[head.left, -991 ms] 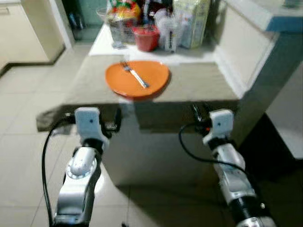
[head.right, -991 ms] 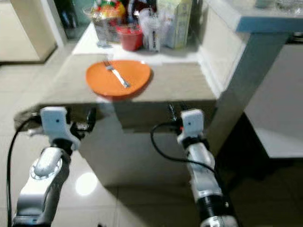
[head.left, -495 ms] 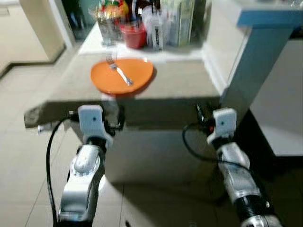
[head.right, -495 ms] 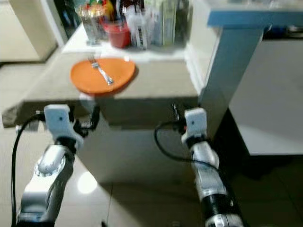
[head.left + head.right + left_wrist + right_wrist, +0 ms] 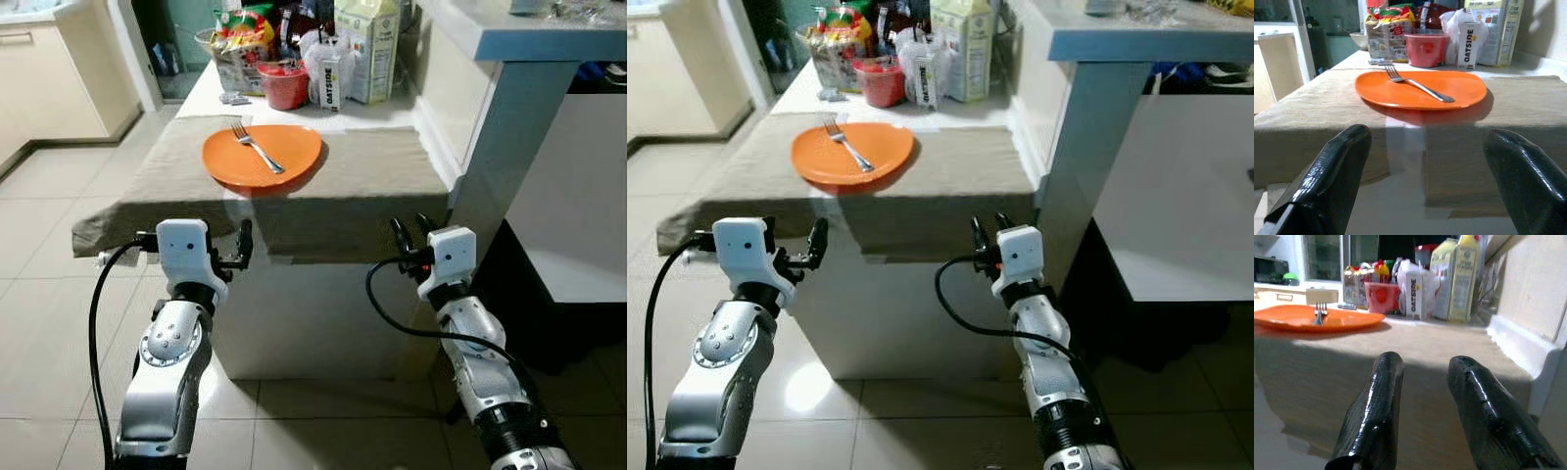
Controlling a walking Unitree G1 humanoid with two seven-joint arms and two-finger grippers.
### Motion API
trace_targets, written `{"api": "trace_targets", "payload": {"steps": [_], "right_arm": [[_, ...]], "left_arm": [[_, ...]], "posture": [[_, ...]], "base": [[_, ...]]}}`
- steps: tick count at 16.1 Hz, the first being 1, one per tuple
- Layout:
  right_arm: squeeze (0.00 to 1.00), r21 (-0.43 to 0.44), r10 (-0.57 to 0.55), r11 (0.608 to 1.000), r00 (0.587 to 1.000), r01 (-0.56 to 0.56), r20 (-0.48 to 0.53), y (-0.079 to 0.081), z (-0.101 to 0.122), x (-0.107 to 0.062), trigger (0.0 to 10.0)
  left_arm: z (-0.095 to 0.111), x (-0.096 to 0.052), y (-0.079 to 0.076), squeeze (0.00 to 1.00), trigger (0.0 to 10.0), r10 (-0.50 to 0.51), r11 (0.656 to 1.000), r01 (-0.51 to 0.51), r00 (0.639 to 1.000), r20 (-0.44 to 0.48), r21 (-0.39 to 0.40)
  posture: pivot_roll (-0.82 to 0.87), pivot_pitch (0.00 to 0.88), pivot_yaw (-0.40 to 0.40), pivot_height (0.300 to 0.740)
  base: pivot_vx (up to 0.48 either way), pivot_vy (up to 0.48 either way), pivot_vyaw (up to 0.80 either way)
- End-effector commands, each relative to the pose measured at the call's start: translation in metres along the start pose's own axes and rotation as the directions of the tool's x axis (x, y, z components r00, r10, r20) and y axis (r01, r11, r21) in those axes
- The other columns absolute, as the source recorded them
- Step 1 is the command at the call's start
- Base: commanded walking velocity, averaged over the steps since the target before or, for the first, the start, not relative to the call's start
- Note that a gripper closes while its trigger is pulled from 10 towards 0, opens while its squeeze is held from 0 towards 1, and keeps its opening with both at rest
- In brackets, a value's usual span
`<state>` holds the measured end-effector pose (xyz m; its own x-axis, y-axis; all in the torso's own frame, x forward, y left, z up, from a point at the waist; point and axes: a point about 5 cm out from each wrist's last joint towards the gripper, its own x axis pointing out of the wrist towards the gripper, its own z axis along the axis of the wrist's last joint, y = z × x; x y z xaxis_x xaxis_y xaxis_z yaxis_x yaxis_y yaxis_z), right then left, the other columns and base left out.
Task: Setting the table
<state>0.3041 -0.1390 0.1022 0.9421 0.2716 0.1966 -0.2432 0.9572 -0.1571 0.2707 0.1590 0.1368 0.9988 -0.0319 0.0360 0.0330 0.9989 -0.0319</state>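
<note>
An orange plate [image 5: 274, 164] lies on the table's beige cloth [image 5: 372, 176], with a silver fork [image 5: 257, 147] resting across it. Both grippers hang in front of the table's near edge, just above tabletop height and short of the plate. My left gripper [image 5: 1427, 134] is open, its fingers [image 5: 1342, 161] wide apart with nothing between them. My right gripper [image 5: 409, 230] is also open, with only a narrow gap between its fingers [image 5: 1383, 391], and it holds nothing. It sits off to the right of the plate.
At the table's far end stand a red cup [image 5: 286, 86], an Oatside carton [image 5: 328, 83], a tall milk carton [image 5: 369, 49] and snack bags [image 5: 240, 39]. A blue-grey counter post [image 5: 509, 127] rises close on the right. Tiled floor [image 5: 49, 323] lies to the left.
The whole picture has shifted and sharpened, so the camera moved. Both arms have shifted a little but stay before the table edge. The plate and fork lie as before.
</note>
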Motion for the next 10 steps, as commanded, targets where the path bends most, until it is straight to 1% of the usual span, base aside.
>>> {"api": "trace_targets", "payload": {"steps": [1, 2, 5, 10], "right_arm": [[0.00, -0.025, -0.014, 1.000, 0.998, 0.015, 0.058, -0.0038, 0.0097, 0.0019, 10.0], [0.00, -0.022, -0.017, 1.000, 0.997, 0.019, 0.069, -0.0042, 0.0118, 0.0030, 10.0], [0.00, -0.013, -0.035, 0.999, 0.998, 0.035, 0.055, -0.0058, 0.0093, 0.0025, 10.0], [0.00, -0.011, -0.028, 1.000, 0.998, 0.029, 0.047, -0.0022, 0.0059, 0.0004, 10.0]], "left_arm": [[0.0028, 0.0012, 0.0006, 0.00, 10.0, 0.007, 1.000, -0.007, 1.000, 0.014, 0.012], [0.0030, 0.0015, 0.0007, 0.00, 10.0, 0.006, 1.000, -0.007, 1.000, 0.015, 0.013], [0.0043, 0.0028, 0.0004, 0.00, 10.0, -0.002, 1.000, 0.002, 1.000, 0.020, 0.025], [0.0064, 0.0030, 0.0001, 0.00, 10.0, -0.013, 0.999, 0.012, 1.000, 0.027, 0.043]], "posture": [[-0.12, 0.000, 0.064, 0.740], [-0.12, 0.000, 0.064, 0.740], [-0.12, 0.000, 0.069, 0.740], [-0.12, 0.000, 0.076, 0.740]], "base": [[0.461, 0.000, 0.00], [0.461, 0.000, 0.00], [0.461, 0.000, 0.00], [0.464, 0.000, 0.00]]}}
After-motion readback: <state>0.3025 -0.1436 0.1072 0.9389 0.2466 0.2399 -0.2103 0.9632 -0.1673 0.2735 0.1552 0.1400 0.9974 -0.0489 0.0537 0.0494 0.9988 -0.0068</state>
